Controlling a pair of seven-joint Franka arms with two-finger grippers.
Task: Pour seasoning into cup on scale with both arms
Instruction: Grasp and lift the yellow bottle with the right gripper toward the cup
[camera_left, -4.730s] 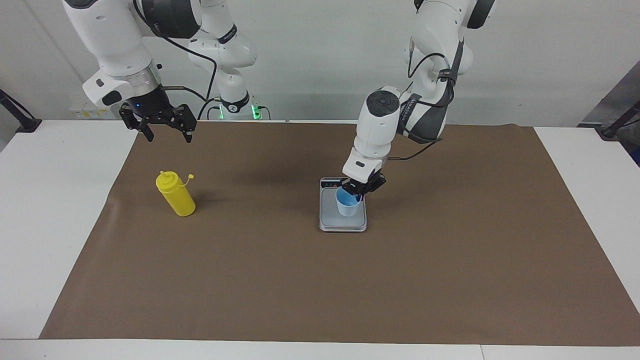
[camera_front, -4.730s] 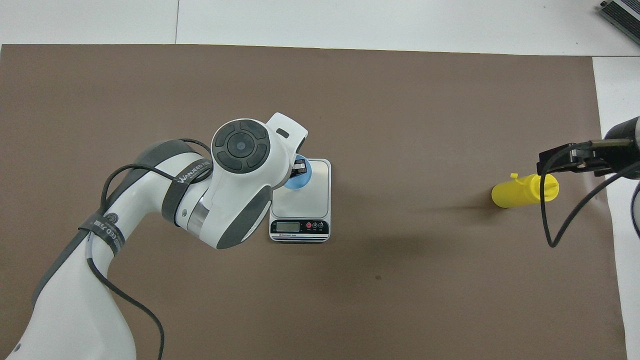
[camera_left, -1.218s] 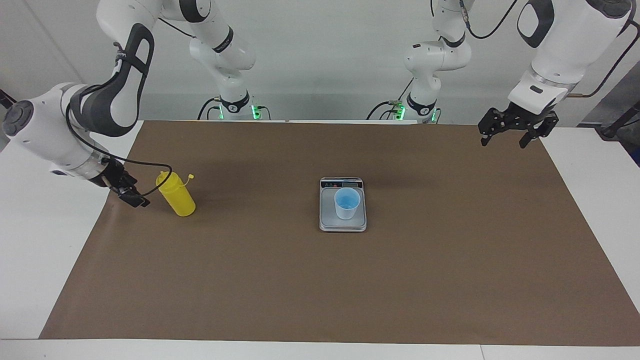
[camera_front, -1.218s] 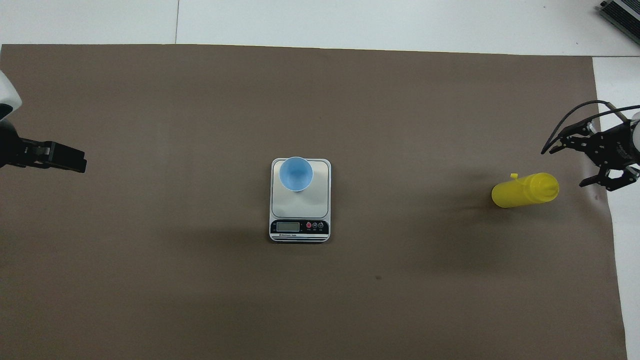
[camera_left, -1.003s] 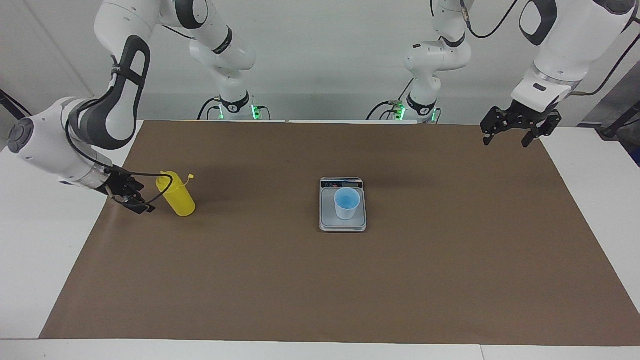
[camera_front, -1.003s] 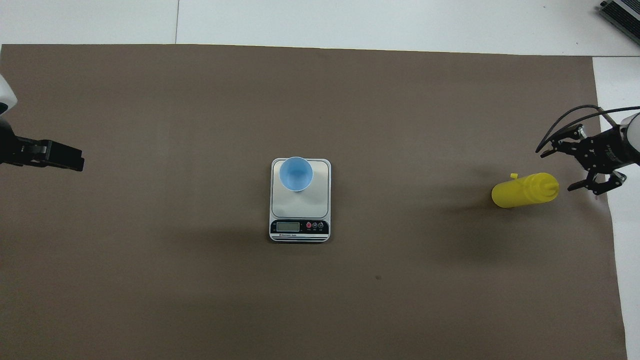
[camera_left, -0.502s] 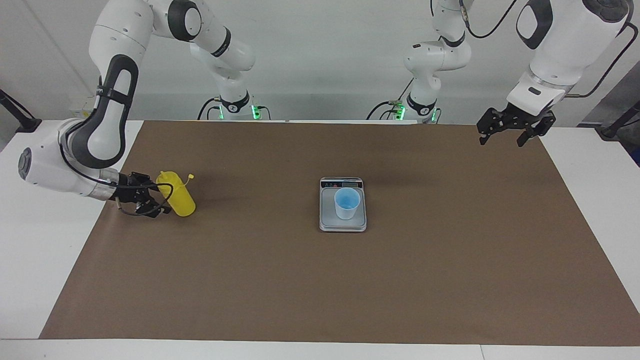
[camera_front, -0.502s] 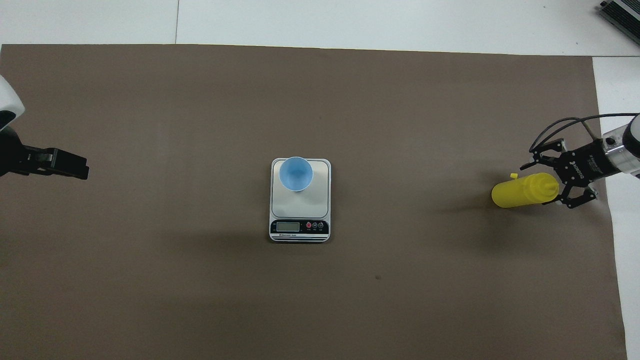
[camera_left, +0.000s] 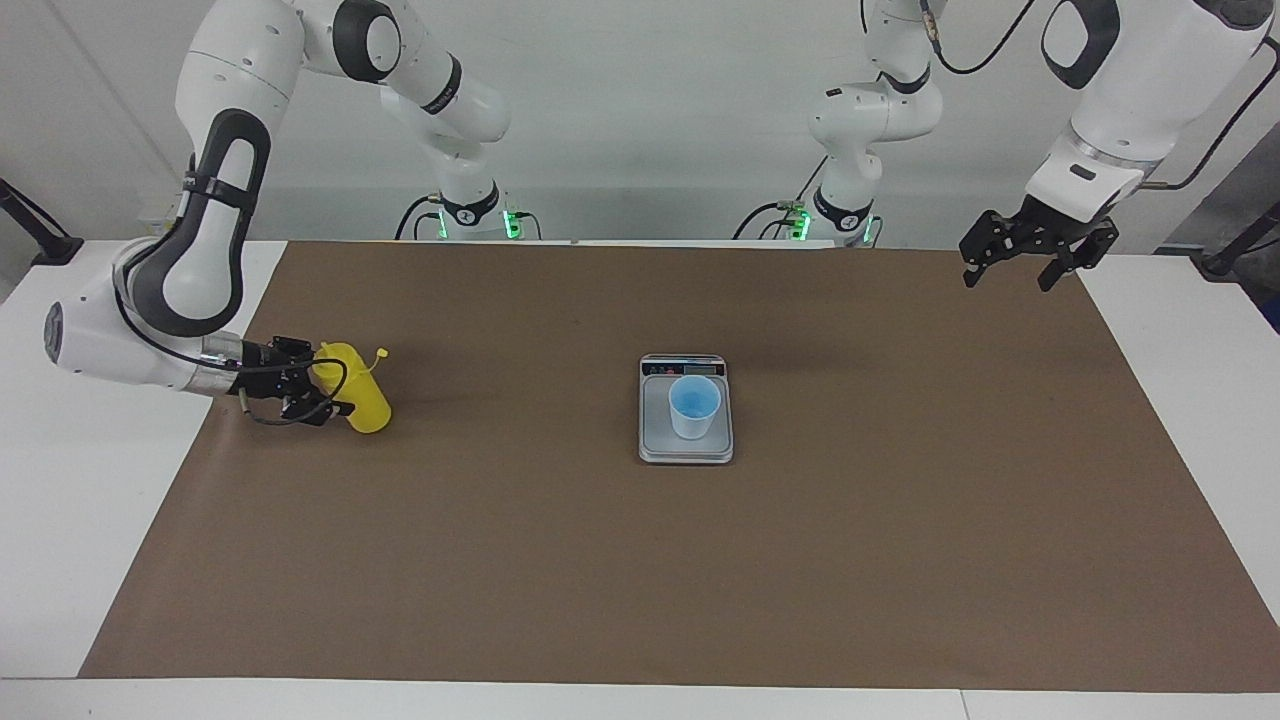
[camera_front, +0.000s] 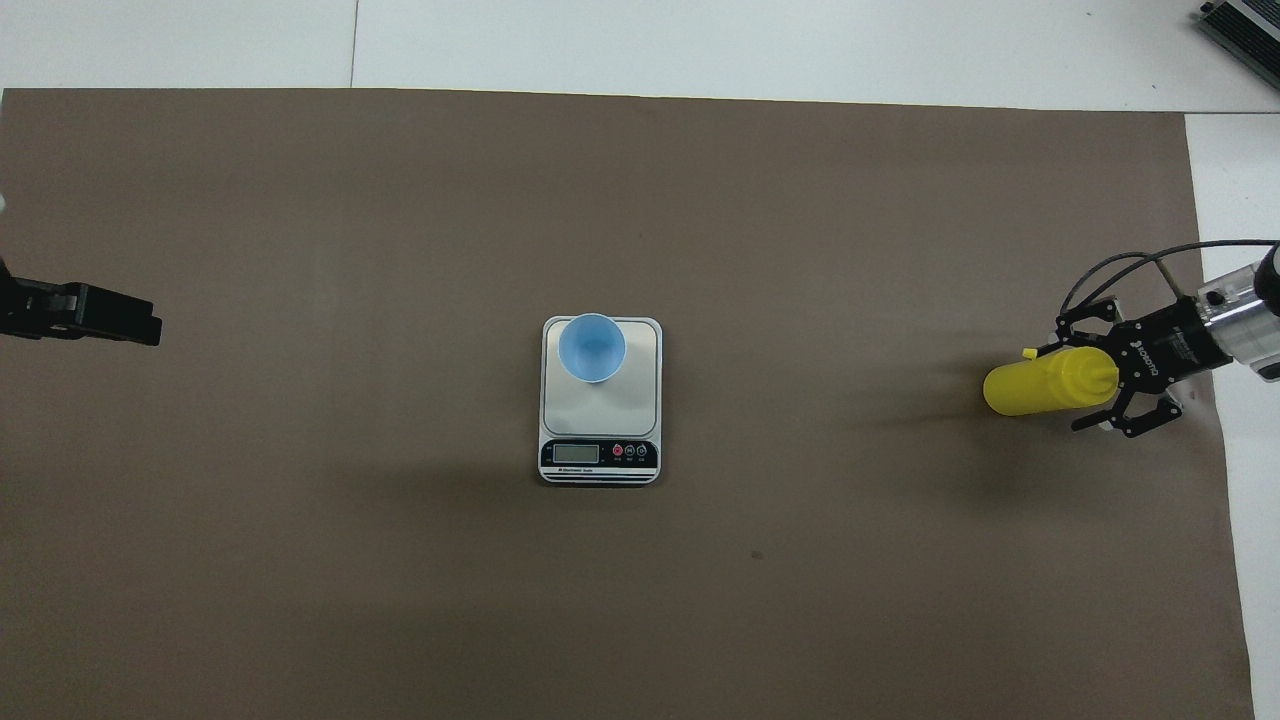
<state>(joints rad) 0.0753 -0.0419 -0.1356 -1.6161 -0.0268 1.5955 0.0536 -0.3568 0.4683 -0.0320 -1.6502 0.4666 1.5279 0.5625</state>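
The yellow seasoning bottle (camera_left: 366, 402) stands upright on the brown mat toward the right arm's end of the table; it also shows in the overhead view (camera_front: 1030, 389). My right gripper (camera_left: 322, 382) comes in low and sideways, open, with one finger on each side of the bottle's upper body (camera_front: 1087, 380); I cannot tell whether the fingers touch it. The light blue cup (camera_left: 694, 407) stands upright on the silver scale (camera_left: 657, 441) at the mat's middle, on the plate's part farther from the display (camera_front: 592, 347). My left gripper (camera_left: 1008, 278) hangs open and empty, raised over the mat's edge at the left arm's end.
The brown mat (camera_left: 640, 580) covers most of the white table (camera_left: 90, 480). The scale's display strip (camera_front: 599, 454) faces the robots. A grey device (camera_front: 1243, 25) sits at the table's corner farthest from the robots, at the right arm's end.
The left arm let go of the cup on the scale and withdrew to its own end. The right gripper came down from above and slid sideways until its open fingers flank the bottle.
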